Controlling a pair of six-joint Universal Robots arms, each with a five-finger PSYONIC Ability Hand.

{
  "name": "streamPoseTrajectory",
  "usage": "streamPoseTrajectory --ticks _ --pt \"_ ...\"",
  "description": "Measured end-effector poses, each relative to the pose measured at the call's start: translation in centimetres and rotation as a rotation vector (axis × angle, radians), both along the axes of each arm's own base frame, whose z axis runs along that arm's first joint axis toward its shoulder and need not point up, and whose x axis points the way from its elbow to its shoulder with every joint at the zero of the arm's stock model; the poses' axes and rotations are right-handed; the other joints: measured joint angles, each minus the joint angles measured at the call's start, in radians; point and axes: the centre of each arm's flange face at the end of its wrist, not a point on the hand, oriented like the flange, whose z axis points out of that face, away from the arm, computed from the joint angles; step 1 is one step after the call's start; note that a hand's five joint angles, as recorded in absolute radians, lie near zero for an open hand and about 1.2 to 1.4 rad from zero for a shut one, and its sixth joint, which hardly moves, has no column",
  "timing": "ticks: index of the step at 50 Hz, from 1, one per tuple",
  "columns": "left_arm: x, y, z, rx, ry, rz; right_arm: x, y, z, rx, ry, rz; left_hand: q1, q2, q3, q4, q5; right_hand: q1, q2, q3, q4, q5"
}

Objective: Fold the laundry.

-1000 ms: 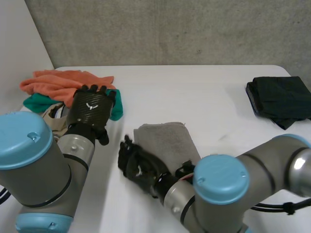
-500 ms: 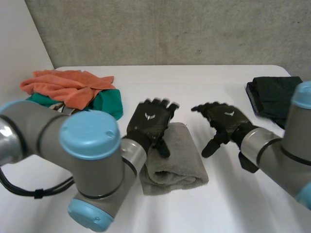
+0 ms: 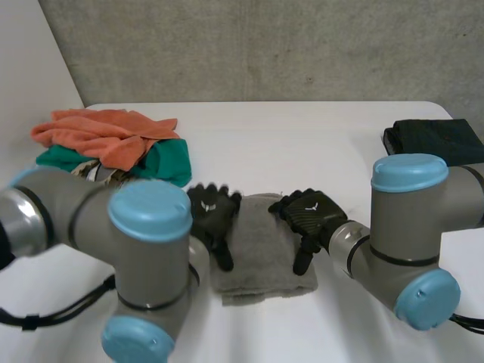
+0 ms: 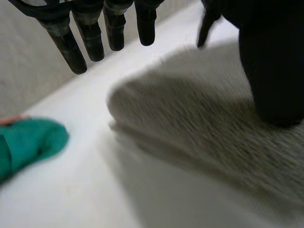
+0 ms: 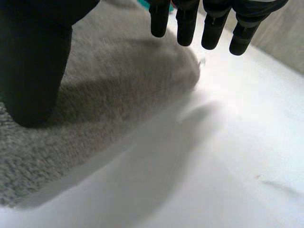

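Bracketing a folded grey towel (image 3: 261, 253) at the middle of the white table (image 3: 302, 144), the robot's left hand (image 3: 212, 215) sits on the towel's left edge and its right hand (image 3: 308, 219) on the right edge, the two facing each other across the bundle.

In the left wrist view the fingers (image 4: 90, 33) reach out straight and loose above the table just past the towel's rounded fold, and the thumb (image 4: 270, 61) rests on the nap (image 4: 199, 123). The right wrist view mirrors that: straight fingers (image 5: 185, 23) clear of the far edge, thumb (image 5: 33, 61) down on the pile (image 5: 118, 85). Neither hand is clenched or grasping anything.

An orange cloth (image 3: 98, 136) and a green cloth (image 3: 162, 162) lie heaped at the table's far left, well apart from the towel, and a dark cloth (image 3: 435, 140) lies folded at the far right.

The step in hand looks like settling or squaring up this towel, already doubled over. The heap suggests much of the laundry is not yet folded.

Whatever comes next, one more fold or carrying the towel aside, calls for at least one hand to close on an edge. The fingers would need to slip beneath the lowest layer so the stacked layers lift as one and do not slide open.
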Motion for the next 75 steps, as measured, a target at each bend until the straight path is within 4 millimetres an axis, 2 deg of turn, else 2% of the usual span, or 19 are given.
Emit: streamPoseTrajectory --ticks 4,6,10,15,23,30,35,41,48,50,54,57,61,65,70,71,73,75 --pt "-0.2 -2.1 4.2 -0.075 0.105 -0.064 0.0 2.5 1.9 -0.098 -0.021 0.025 0.0 0.0 0.0 0.0 0.0 0.0 0.0 0.0 0.0 0.0" --pt "-0.5 -2.9 6.8 -0.121 0.166 -0.14 -0.1 4.2 2.0 -0.134 -0.041 0.049 0.0 0.0 0.0 0.0 0.0 0.0 0.0 0.0 0.0 0.0" --pt "-0.9 -3.1 9.4 -0.158 0.226 -0.267 0.0 6.4 0.9 -0.166 -0.052 0.092 0.001 0.0 0.0 0.001 0.0 0.0 0.0 0.0 0.0 0.0" --pt "-1.3 -2.6 11.0 -0.142 0.253 -0.405 0.2 7.8 -1.3 -0.194 -0.022 0.128 0.001 0.0 0.0 0.001 0.0 0.0 0.0 0.0 0.0 0.0" --pt "-1.5 -2.3 10.7 -0.092 0.247 -0.451 0.9 7.1 -4.0 -0.247 0.016 0.131 0.0 0.0 0.0 0.0 0.0 0.0 0.0 0.0 0.0 0.0" --pt "-1.5 -2.3 10.2 -0.079 0.241 -0.443 1.5 6.0 -5.1 -0.283 -0.001 0.124 0.0 0.0 0.0 0.0 0.0 0.007 0.012 0.014 0.014 0.004" --pt "-1.5 -2.3 10.0 -0.076 0.24 -0.441 1.9 5.6 -5.0 -0.307 -0.023 0.124 0.0 0.0 0.0 0.0 0.0 0.182 0.191 0.189 0.188 0.066" --pt "-1.5 -2.3 10.0 -0.076 0.24 -0.439 2.5 4.9 -4.2 -0.341 -0.05 0.124 0.0 0.0 0.0 0.0 0.0 0.215 0.21 0.214 0.217 0.172" --pt "-1.4 -2.3 9.9 -0.073 0.238 -0.439 2.9 4.4 -3.8 -0.358 -0.064 0.124 0.0 0.0 0.0 0.0 0.0 0.22 0.215 0.222 0.225 0.187" --pt "-1.4 -2.3 9.9 -0.072 0.238 -0.438 3.0 4.2 -3.7 -0.362 -0.067 0.123 0.0 0.0 0.0 0.0 0.0 0.305 0.306 0.314 0.316 0.274" --pt "-1.4 -2.3 9.9 -0.072 0.238 -0.438 3.3 3.8 -3.6 -0.374 -0.075 0.121 0.0 0.0 0.0 0.0 0.0 0.767 0.843 0.83 0.831 0.758" --pt "-1.4 -2.3 9.9 -0.072 0.238 -0.438 3.6 3.4 -3.4 -0.383 -0.083 0.118 0.0 0.0 0.0 0.0 0.0 0.817 0.942 0.936 0.959 0.863" --pt "-1.3 -2.4 10.2 -0.08 0.239 -0.434 4.0 1.7 -2.0 -0.427 -0.114 0.088 0.0 0.0 0.0 0.0 0.0 0.817 0.943 0.941 0.983 0.865" --pt "-1.0 -2.7 10.6 -0.094 0.243 -0.425 3.3 -1.7 0.2 -0.493 -0.15 0.018 0.0 0.0 0.0 0.0 0.0 0.817 0.943 0.941 0.984 0.865" --pt "-0.5 -3.1 11.8 -0.127 0.254 -0.411 0.9 -7.5 4.5 -0.632 -0.21 -0.098 0.0 0.0 0.0 0.0 0.0 0.817 0.943 0.942 0.989 0.875" --pt "-0.5 -3.1 11.9 -0.13 0.255 -0.409 0.6 -8.2 5.0 -0.648 -0.216 -0.11 0.0 0.0 0.0 0.0 0.0 0.817 0.943 0.944 0.989 0.877" --pt "-0.3 -3.2 12.3 -0.142 0.259 -0.406 -1.1 -10.7 7.0 -0.717 -0.245 -0.159 0.0 0.0 0.0 0.0 0.0 0.817 0.943 0.948 0.989 0.878" --pt "-0.3 -3.2 12.5 -0.148 0.261 -0.405 -2.3 -12.5 8.2 -0.764 -0.268 -0.192 0.0 0.0 0.0 0.0 0.0 0.817 0.943 0.949 0.99 0.881"
